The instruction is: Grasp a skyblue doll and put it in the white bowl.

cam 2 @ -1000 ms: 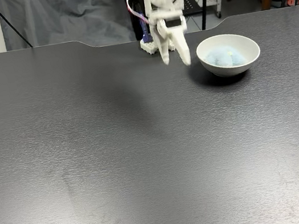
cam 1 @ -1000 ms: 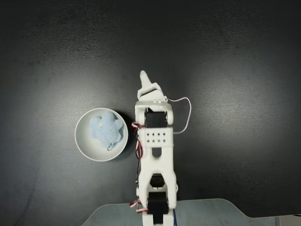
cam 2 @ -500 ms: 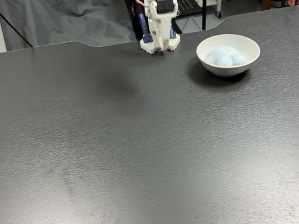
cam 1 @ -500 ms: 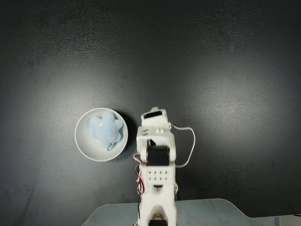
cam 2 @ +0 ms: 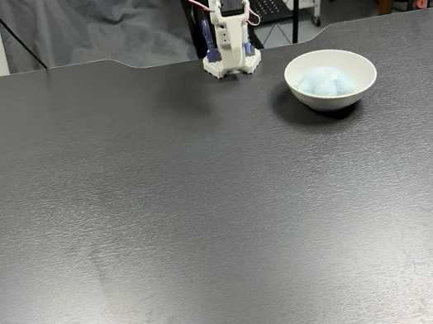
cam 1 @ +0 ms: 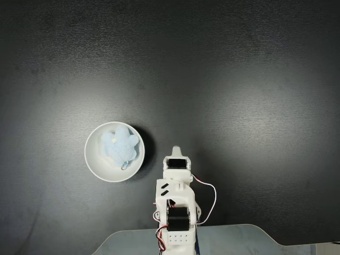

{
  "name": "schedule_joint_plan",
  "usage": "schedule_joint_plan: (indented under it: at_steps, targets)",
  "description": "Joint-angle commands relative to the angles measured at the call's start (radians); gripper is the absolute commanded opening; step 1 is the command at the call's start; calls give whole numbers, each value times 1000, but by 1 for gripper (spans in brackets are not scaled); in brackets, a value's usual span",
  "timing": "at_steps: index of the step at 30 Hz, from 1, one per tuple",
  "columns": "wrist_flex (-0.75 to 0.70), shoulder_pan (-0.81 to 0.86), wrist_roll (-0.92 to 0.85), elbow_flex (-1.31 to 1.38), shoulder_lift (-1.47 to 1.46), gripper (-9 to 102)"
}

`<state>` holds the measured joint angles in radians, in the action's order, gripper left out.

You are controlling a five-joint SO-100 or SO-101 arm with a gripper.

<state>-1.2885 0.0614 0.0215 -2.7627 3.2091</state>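
The skyblue doll (cam 1: 120, 145) lies inside the white bowl (cam 1: 94, 159), lower left of a fixed view, its rim hiding part of it. The arm is folded; the tool's (cam 1: 176, 151) jaws are shut and empty.

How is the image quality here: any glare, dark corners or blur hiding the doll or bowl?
In the fixed view from above, corners darken and a soft sheen brightens the table's left and right sides; the skyblue doll and white bowl are sharp. In the fixed view from the front, soft glare brightens the near part of the tabletop, the bowl throws a shadow to its left, and the doll looks pale, lacking detail.
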Motion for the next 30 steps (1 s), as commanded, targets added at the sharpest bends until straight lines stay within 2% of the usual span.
schedule_joint_plan:
  at_steps: [1, 7, 30]
  targets:
    - [20, 14, 6, -61, 98, -1]
    - [25, 15, 14, -160, 130, -1]
    - [25, 14, 3, -161, 130, -1]
